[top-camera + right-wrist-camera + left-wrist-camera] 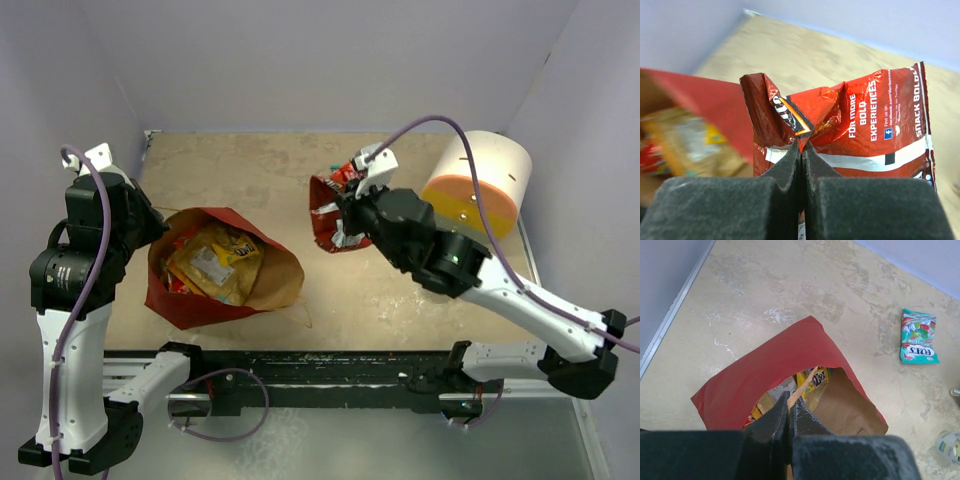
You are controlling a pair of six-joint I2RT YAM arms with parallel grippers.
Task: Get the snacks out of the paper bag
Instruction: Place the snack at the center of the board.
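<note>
Scuffed tan table (400, 290), pale lilac walls (300, 60). Near left, the left gripper (788, 407), fingers pressed together, sits at the rim of the crumpled red paper bag (185, 305), which has yellow snacks (215, 262) inside. Mid-table, the right gripper (801, 146) pinches a creased red packet (865, 125).

One paper bag (182, 305), one red packet (865, 125), one teal packet (919, 336), one white cylinder (480, 180)
</note>
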